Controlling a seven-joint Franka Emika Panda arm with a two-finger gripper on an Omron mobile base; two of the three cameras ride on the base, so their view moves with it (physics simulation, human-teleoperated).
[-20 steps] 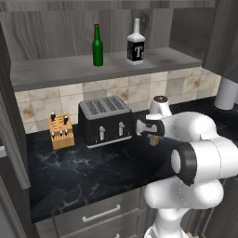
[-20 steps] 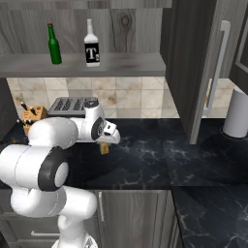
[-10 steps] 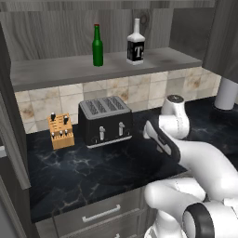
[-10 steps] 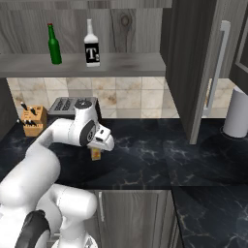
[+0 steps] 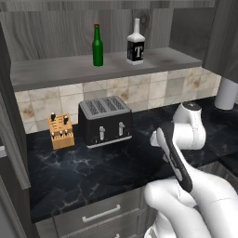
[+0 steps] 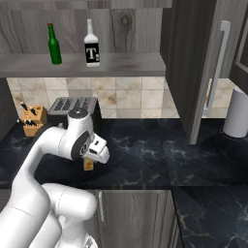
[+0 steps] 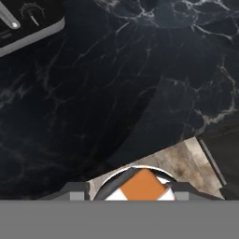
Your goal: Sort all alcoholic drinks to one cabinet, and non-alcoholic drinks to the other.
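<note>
Left base view: green bottle and pale bottle on shelf above toaster.

Right base view: my gripper right of toaster, jaws closed on orange carton.

Hand view: carton top between my fingers. Step: carrying. Next: lift to other cabinet, clear of door.

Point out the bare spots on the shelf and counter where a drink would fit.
Shelf: bare left of the green bottle and right of the pale bottle. Counter: open in front of the toaster and knife block. Crowded along the backsplash.
</note>
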